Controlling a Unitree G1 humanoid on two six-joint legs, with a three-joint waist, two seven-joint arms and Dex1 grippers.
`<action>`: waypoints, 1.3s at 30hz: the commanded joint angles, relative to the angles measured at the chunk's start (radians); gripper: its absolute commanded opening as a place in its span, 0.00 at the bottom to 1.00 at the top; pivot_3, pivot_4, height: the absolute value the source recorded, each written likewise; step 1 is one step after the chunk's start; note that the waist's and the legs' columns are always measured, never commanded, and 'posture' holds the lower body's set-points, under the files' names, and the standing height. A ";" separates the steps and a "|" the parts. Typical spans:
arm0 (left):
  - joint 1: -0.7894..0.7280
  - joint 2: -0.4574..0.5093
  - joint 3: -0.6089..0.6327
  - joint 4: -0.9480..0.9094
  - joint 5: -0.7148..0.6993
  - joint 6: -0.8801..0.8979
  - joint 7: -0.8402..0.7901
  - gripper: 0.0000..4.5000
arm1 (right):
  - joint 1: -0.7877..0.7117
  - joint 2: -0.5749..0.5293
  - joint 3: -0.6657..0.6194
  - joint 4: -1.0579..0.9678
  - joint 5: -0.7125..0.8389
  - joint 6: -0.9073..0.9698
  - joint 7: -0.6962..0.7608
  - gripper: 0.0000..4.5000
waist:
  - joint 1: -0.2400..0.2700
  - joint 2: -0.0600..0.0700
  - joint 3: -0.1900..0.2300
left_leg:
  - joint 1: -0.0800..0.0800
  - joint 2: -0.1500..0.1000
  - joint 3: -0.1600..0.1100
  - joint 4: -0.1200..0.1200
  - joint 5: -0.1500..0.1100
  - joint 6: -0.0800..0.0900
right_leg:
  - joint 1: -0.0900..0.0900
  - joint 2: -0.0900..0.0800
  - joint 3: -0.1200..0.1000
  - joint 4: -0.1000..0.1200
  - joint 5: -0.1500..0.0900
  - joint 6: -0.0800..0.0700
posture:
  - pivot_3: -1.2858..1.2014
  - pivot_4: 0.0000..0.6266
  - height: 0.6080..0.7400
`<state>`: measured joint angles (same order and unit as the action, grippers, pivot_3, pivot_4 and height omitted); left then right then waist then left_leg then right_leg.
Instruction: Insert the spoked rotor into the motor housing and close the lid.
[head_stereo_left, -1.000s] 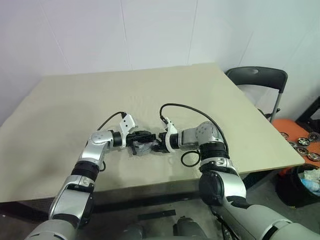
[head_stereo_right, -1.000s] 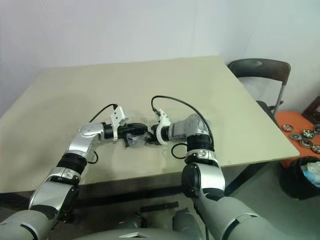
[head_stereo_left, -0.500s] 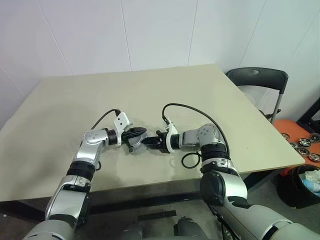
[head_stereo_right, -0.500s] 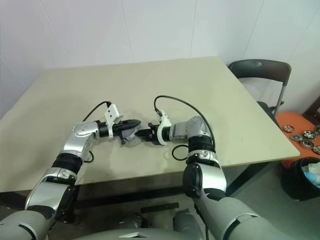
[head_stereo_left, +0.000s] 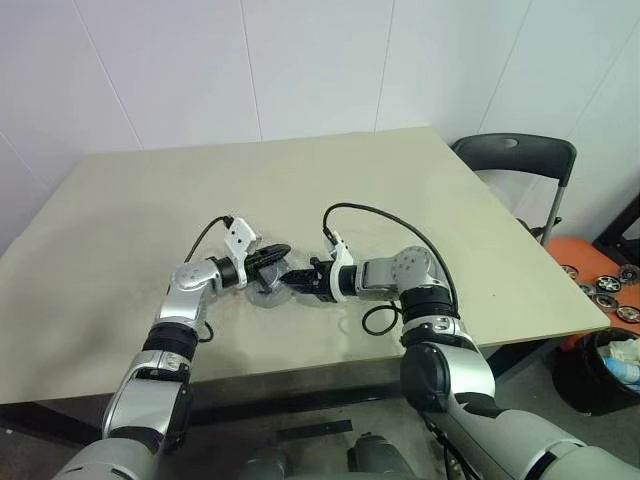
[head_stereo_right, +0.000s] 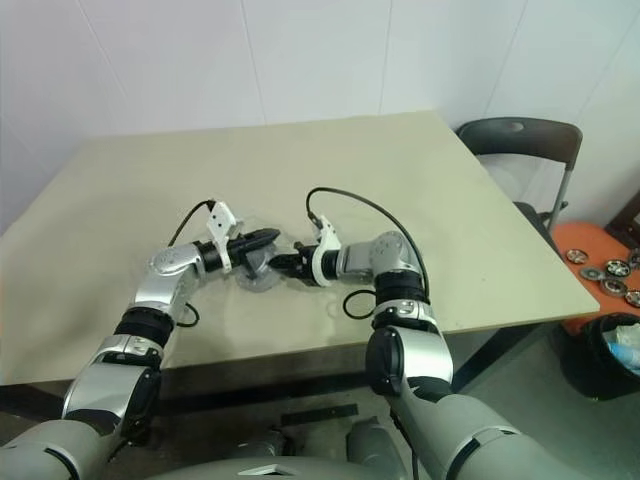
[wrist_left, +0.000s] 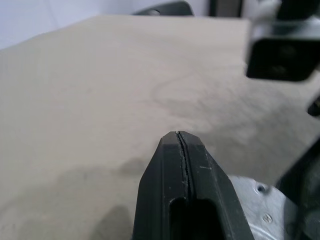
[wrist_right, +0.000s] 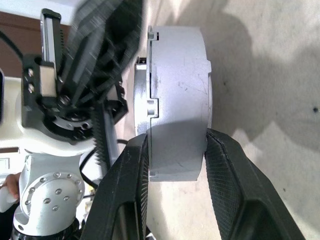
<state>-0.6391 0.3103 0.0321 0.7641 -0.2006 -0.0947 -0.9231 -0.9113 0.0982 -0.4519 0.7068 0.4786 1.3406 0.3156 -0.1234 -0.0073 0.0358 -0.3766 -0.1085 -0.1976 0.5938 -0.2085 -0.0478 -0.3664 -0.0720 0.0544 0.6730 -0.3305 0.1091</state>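
A round grey metal drum, the motor housing (wrist_right: 177, 95), hangs tilted just above the tan table (head_stereo_left: 300, 180) between my two hands. A thinner grey plate (wrist_right: 141, 100) sits against one of its faces; whether this is the lid I cannot tell. The coil windings and the spoked rotor are hidden. My right gripper (head_stereo_left: 290, 282) reaches in from the right, and its two fingers (wrist_right: 131, 170) clamp the drum's rim on opposite sides. Just above the drum's silvery top (wrist_left: 260, 210) my left gripper (head_stereo_left: 278, 250) hovers shut, with nothing in it.
A dark chair (head_stereo_left: 515, 160) stands past the table's right edge. On the floor to the right lie an orange mat with several small discs (head_stereo_left: 605, 290) and a black bin (head_stereo_left: 605, 365). A black cable (head_stereo_left: 385, 215) loops over my right forearm.
My right gripper's fingers have come together from wide open onto the drum's rim. My left gripper has swung a little up and away from the drum, staying shut. The camera has not tilted.
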 joint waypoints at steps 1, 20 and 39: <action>-0.022 0.000 0.060 -0.079 -0.077 0.070 0.010 0.00 | -0.013 0.000 0.009 -0.005 0.029 -0.031 0.006 0.30 | 0.000 0.000 0.000 | 0.000 0.000 0.000 0.000 0.000 0.000 | 0.000 0.000 0.000 0.000 0.000 0.000 | 0.52 0.00 1.00; 0.225 0.033 0.273 -0.493 -0.335 0.484 0.219 0.26 | -0.087 -0.036 -0.116 0.132 0.128 -0.248 -0.060 0.30 | 0.008 0.000 0.000 | -0.003 -0.002 0.000 0.001 0.000 0.000 | -0.002 -0.001 0.000 0.000 0.000 0.000 | 0.52 0.00 1.00; 0.198 -0.112 0.538 -0.469 -0.773 0.940 0.568 1.00 | -0.170 0.016 -0.205 0.257 0.255 -0.468 -0.023 0.30 | 0.001 -0.001 0.001 | -0.011 -0.002 0.000 0.003 0.000 -0.001 | -0.006 -0.002 0.000 0.001 0.000 0.000 | 0.52 0.00 1.00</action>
<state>-0.3944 0.1963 0.5357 0.3167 -0.8870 0.8073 -0.3631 -1.0267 0.0993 -0.6361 0.9882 0.6682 0.8886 0.2518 -0.1223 -0.0085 0.0364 -0.3875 -0.1103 -0.1976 0.5969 -0.2080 -0.0483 -0.3725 -0.0736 0.0543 0.6742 -0.3303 0.1088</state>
